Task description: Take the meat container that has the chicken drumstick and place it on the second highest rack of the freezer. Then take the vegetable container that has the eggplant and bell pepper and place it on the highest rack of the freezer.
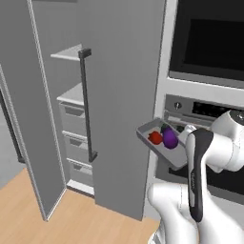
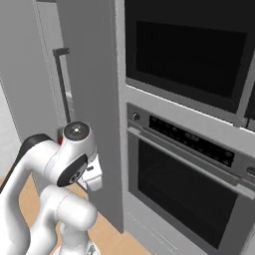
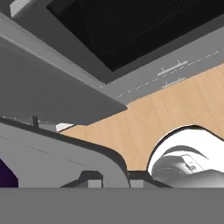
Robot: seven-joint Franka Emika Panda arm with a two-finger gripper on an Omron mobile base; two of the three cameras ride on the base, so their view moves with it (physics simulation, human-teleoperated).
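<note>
Grey tray, that's the vegetable container (image 1: 159, 143), and it's up in the air just to the right of the freezer (image 1: 121, 100), over by the black-fronted oven column (image 1: 209, 43). The eggplant (image 1: 170, 138) and the red bell pepper (image 1: 155, 137) sit side by side in it, touching or nearly so, with the pepper on the side nearer the freezer. The tray looks tipped a little, the freezer-side end riding higher, which I'd guess is just how it hangs when it's pinched by one edge rather than supported underneath. In the hand view the gripper (image 3: 113, 180) has its fingers pressed nearly together on the tray's rim (image 3: 87, 153), with a sliver of purple down in the corner, so I read that as a thin-wall pinch on the container. The freezer door (image 1: 35, 119) stands swung wide to the left of the opening, which leaves the pale shelves (image 1: 71, 52) and the grey drawers (image 1: 74, 138) open to reach. The tray sits lower than the top shelf and off to the right of the long dark handle (image 1: 86, 102), so my take is it needs to rise and swing left around that front panel before it can slide in. Can't see the chicken drumstick's container from these angles.
</note>
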